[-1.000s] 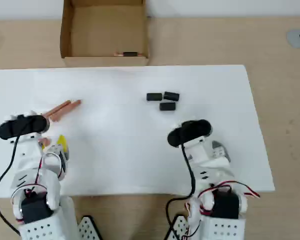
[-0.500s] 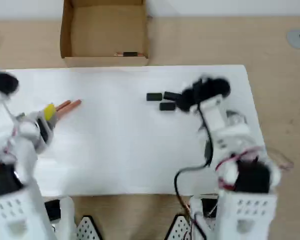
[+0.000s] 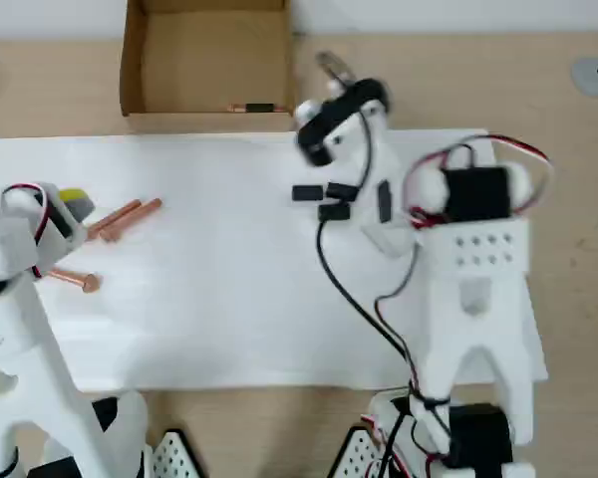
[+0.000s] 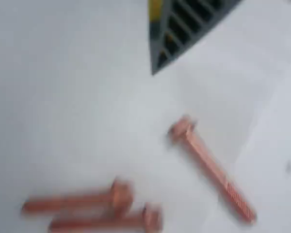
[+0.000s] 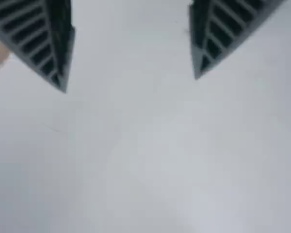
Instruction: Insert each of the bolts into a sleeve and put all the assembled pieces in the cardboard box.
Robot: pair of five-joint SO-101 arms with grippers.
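Since half a second ago, the right arm has swung up and left. It was beside the sleeves and now reaches past them toward the upper edge of the white paper sheet, just right of the open brown cardboard box at top centre. The left arm has pulled back to the left edge of the high view. This uncovers a third copper-coloured metal bolt, which was hidden a second ago.

That single bolt lies almost level at mid-left, head to the right. The other two copper bolts lie side by side just above it. Their long axes run from lower left to upper right, with the heads at the lower left.

Three short black sleeves are clustered at upper centre of the sheet, lying roughly level. One assembled bolt-and-sleeve piece lies level against the box's near wall.

The right gripper has its jaws spread wide over bare sheet, holding nothing. The left gripper, marked with yellow tape, hangs just above the bolts. One finger shows with bare sheet beside it and nothing pinched, so its jaws stand apart.
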